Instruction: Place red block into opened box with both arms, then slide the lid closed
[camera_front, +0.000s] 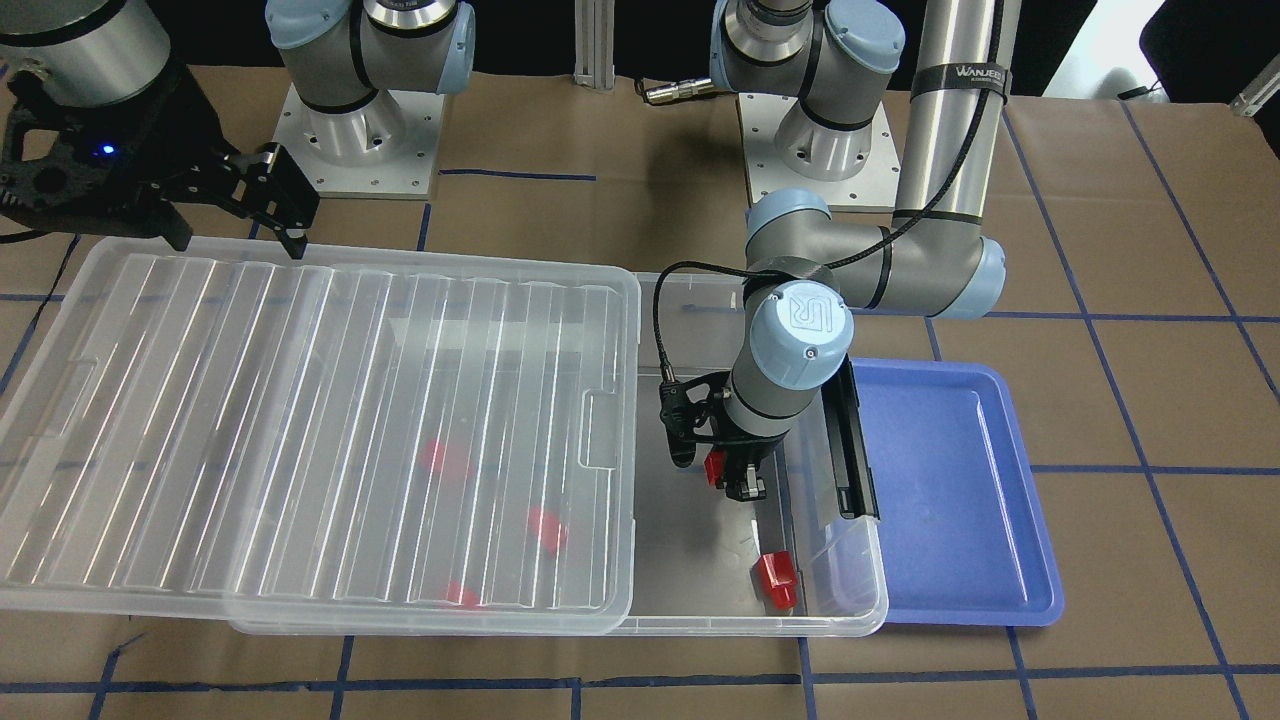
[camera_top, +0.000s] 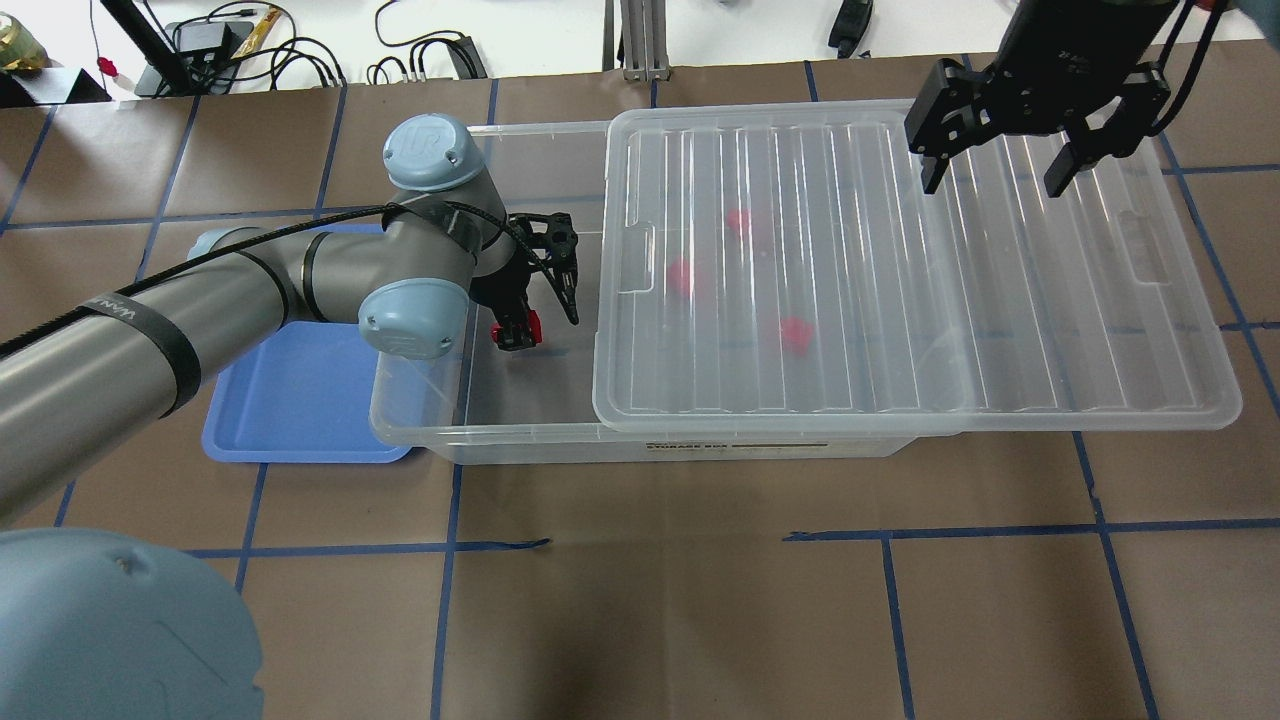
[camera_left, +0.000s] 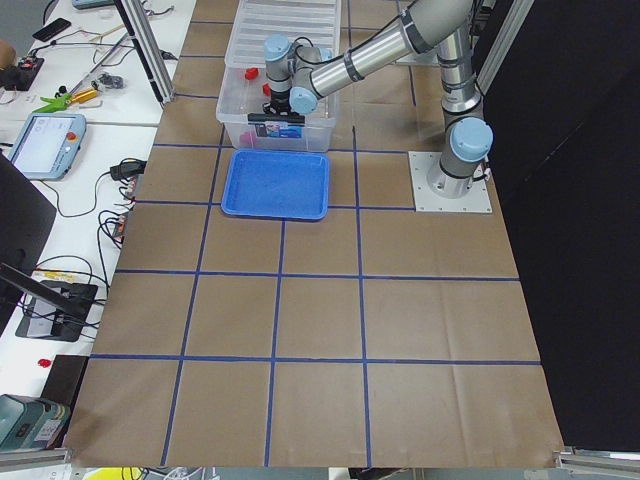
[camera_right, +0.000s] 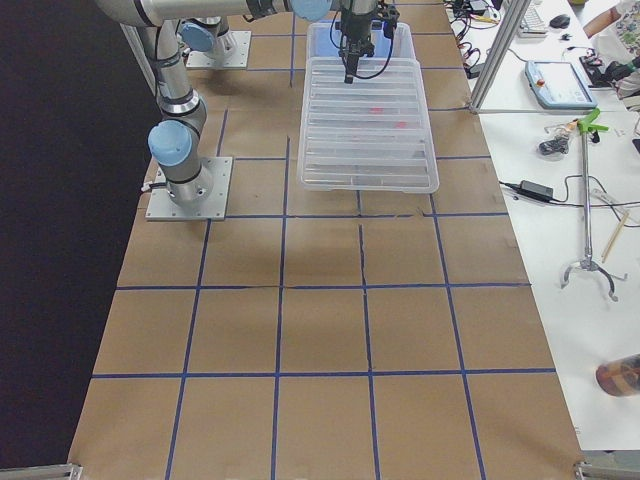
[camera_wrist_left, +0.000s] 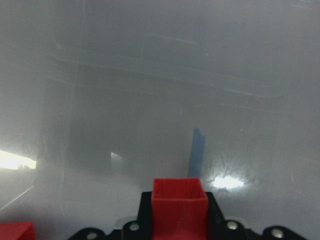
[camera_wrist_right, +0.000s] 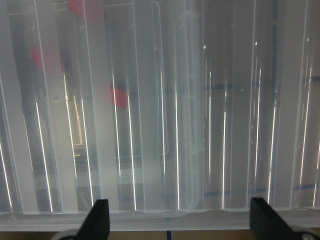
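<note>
My left gripper (camera_front: 730, 482) hangs inside the uncovered end of the clear box (camera_front: 860, 590), opening around a red block (camera_wrist_left: 179, 207) that shows between its fingers in the left wrist view. A second red block (camera_front: 775, 580) lies on the box floor close by. The ribbed clear lid (camera_front: 250, 420) covers most of the box and overhangs its far end. Three red blocks show blurred beneath it, one being (camera_top: 795, 335). My right gripper (camera_top: 990, 180) hovers open over the lid's back edge, holding nothing.
A blue tray (camera_front: 960, 490) sits on the brown paper right against the box's latch end, under the left arm's forearm. The black latch bar (camera_front: 850, 440) stands at that short wall. The arm bases stand behind the box.
</note>
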